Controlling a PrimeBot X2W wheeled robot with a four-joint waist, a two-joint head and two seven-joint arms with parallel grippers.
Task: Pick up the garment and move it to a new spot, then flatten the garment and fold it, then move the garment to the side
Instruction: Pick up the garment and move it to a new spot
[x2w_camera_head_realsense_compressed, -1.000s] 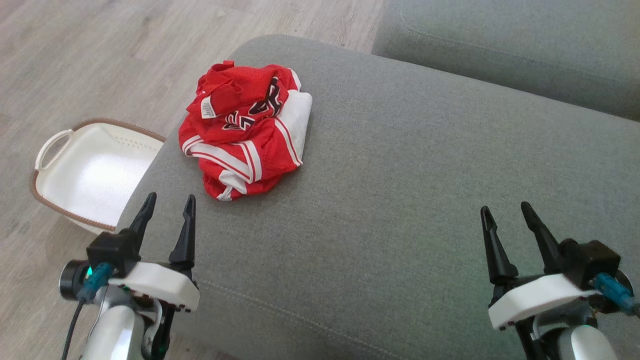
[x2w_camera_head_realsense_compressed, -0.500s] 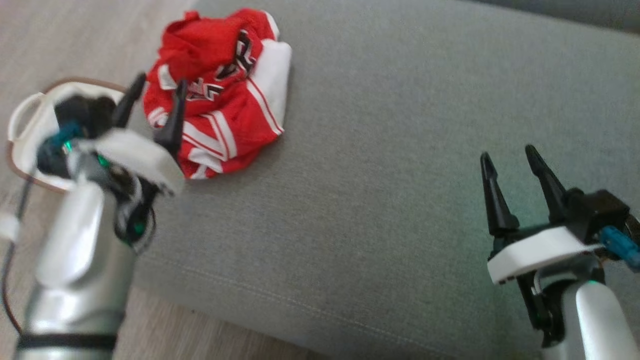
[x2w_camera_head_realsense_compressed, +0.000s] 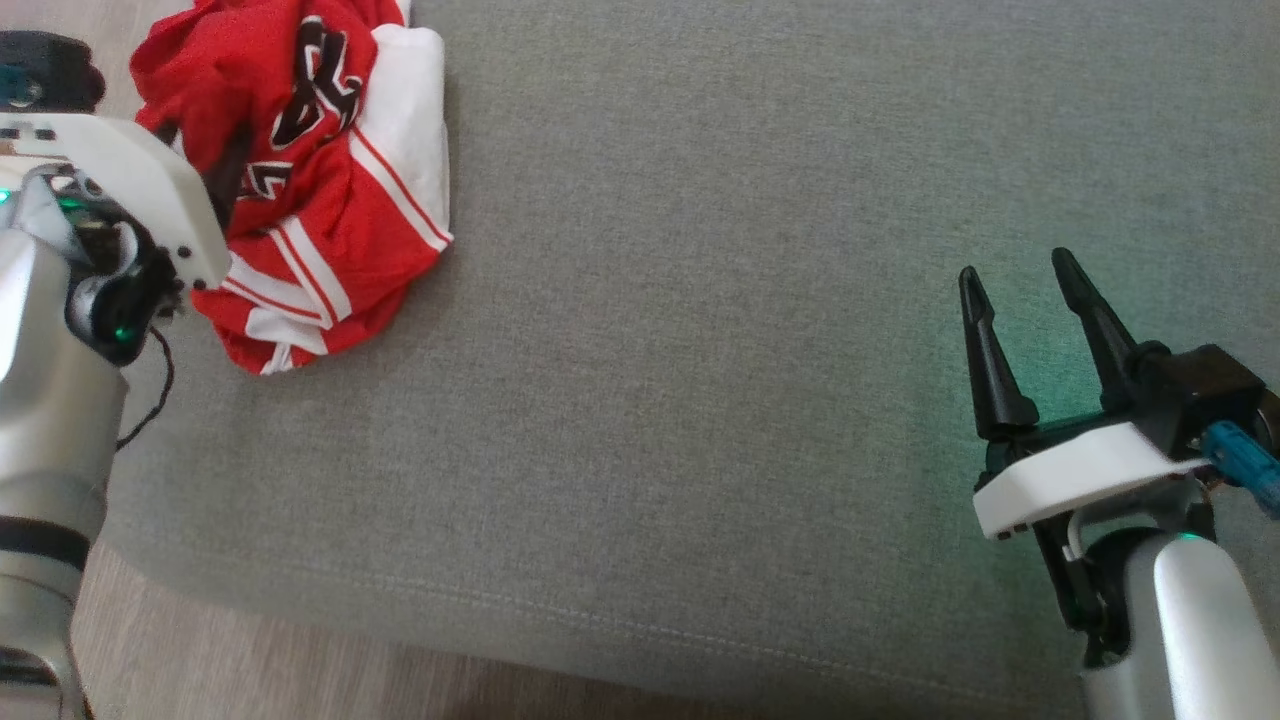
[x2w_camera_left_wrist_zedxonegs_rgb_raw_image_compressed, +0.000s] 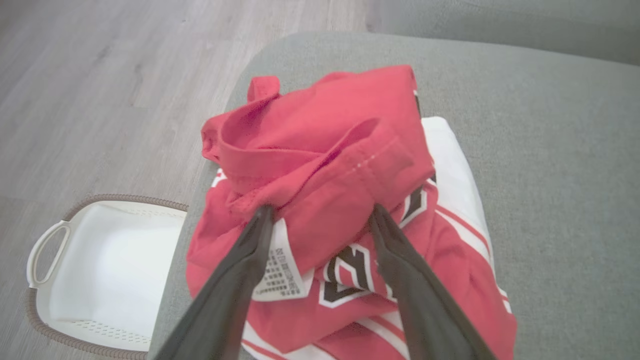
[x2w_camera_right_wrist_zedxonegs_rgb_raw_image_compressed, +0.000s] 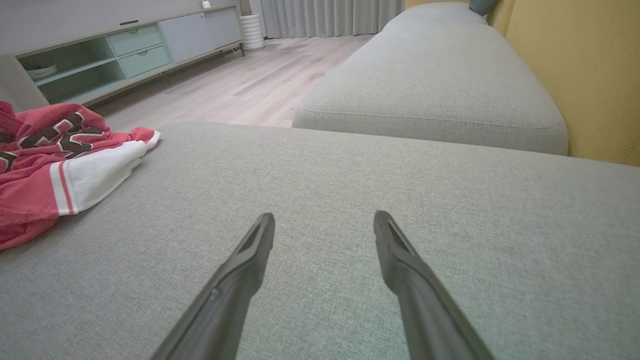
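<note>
The garment (x2w_camera_head_realsense_compressed: 330, 200) is a crumpled red and white jersey with black lettering, lying at the far left corner of the grey cushion (x2w_camera_head_realsense_compressed: 700, 350). My left gripper (x2w_camera_left_wrist_zedxonegs_rgb_raw_image_compressed: 322, 212) is open and down on the garment (x2w_camera_left_wrist_zedxonegs_rgb_raw_image_compressed: 320, 130), its two fingers straddling a raised red fold beside the white label. In the head view the left gripper (x2w_camera_head_realsense_compressed: 200, 145) is at the upper left, its fingers partly sunk in the cloth. My right gripper (x2w_camera_head_realsense_compressed: 1015, 275) stands open over bare cushion at the lower right, far from the garment (x2w_camera_right_wrist_zedxonegs_rgb_raw_image_compressed: 50, 150), with nothing between the fingers (x2w_camera_right_wrist_zedxonegs_rgb_raw_image_compressed: 250, 260).
A white basket (x2w_camera_left_wrist_zedxonegs_rgb_raw_image_compressed: 100, 270) with a brown rim sits on the wood floor left of the cushion. A second grey cushion (x2w_camera_right_wrist_zedxonegs_rgb_raw_image_compressed: 430, 80) lies beyond, along a yellow wall (x2w_camera_right_wrist_zedxonegs_rgb_raw_image_compressed: 575, 65). A low cabinet (x2w_camera_right_wrist_zedxonegs_rgb_raw_image_compressed: 125, 50) stands across the floor.
The head camera has tipped down and shifted. My left arm has reached forward from the near edge onto the garment, still open. The right gripper has stayed open.
</note>
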